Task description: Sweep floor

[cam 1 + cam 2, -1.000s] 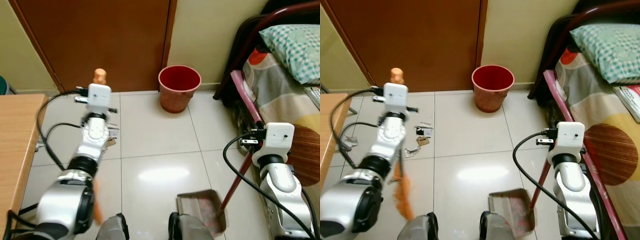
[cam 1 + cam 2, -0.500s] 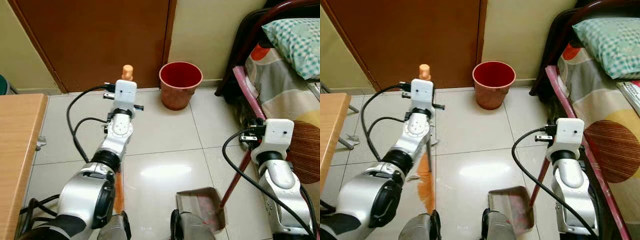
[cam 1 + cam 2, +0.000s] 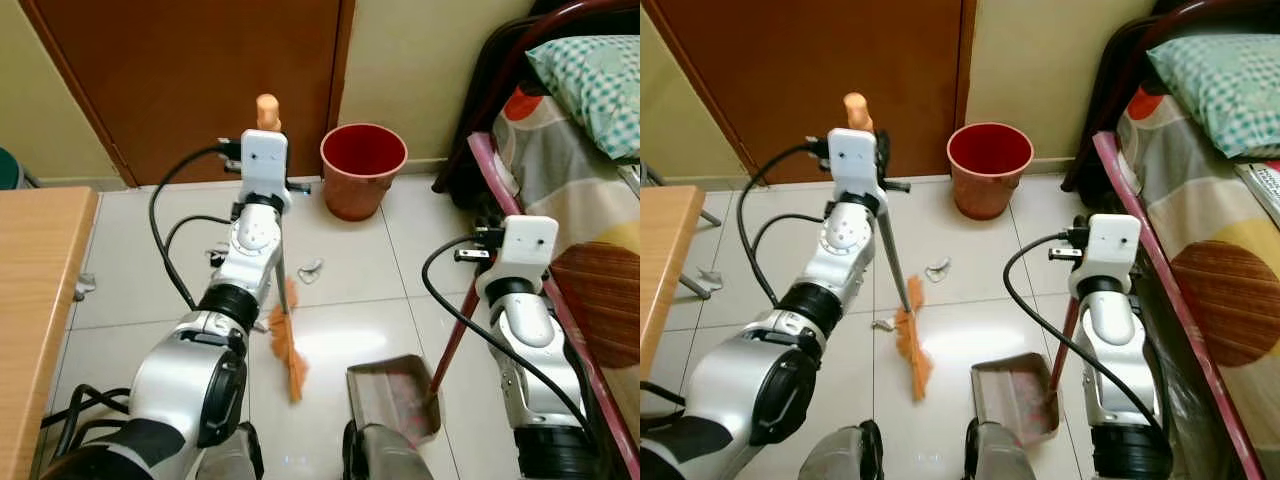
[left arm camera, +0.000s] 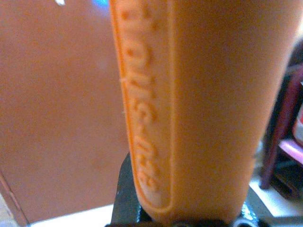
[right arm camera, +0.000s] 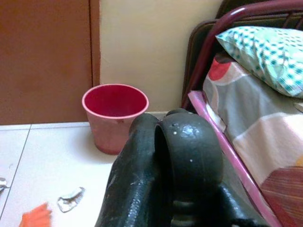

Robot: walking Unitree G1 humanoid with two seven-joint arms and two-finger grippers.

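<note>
The orange top of a broom handle (image 3: 266,108) is gripped by my left gripper (image 4: 180,208), raised in front of the brown door. The broom's grey shaft slants down to orange bristles (image 3: 288,348) on the white tiles, just left of the dustpan (image 3: 392,398). That grey dustpan rests in front of my right foot with pinkish dirt inside. Its red handle (image 3: 452,340) rises to my right gripper (image 5: 166,161), which is shut on the handle's black end. Paper scraps (image 3: 310,268) lie on the tiles near the bristles, and more scraps (image 3: 218,256) lie further left.
A red bucket (image 3: 363,170) stands against the wall by the door (image 3: 190,70). A bed (image 3: 575,200) with a red frame and a checked pillow (image 3: 590,65) runs along my right. A wooden table (image 3: 35,300) edges in on my left.
My left arm has swung the broom rightward, dragging the bristles from the left tiles to beside the dustpan. My right arm and the dustpan have shifted slightly left.
</note>
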